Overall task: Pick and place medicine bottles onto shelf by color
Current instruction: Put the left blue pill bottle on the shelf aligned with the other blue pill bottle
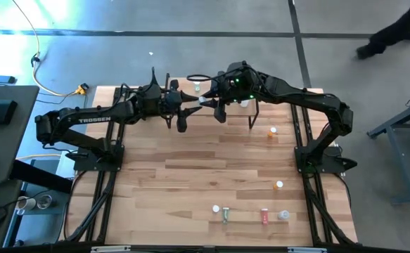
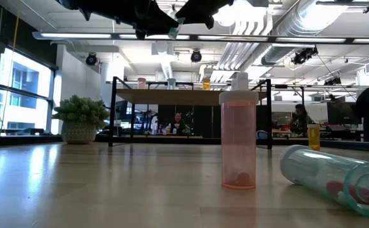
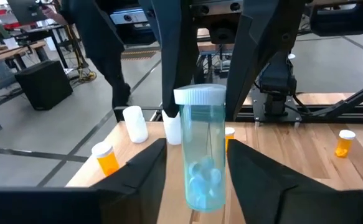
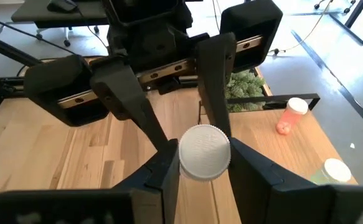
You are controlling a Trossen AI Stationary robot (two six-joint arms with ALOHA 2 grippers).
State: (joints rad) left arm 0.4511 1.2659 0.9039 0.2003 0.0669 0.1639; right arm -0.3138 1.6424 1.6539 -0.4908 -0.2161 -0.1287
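While both claws meet, right claw point(image 4: 204, 163) pinches bottle point(image 4: 204, 152).

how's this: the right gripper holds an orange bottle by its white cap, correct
Not orange. The bottle that the right gripper holds by its white cap is clear and bluish, with pale pills inside; the left wrist view shows it.

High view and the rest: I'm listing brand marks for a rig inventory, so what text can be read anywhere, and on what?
"TROSSEN", white letters along the left arm in the high view; the word's end is cut off.
The medicine bottles carry no readable labels in any view.
No other text is legible.
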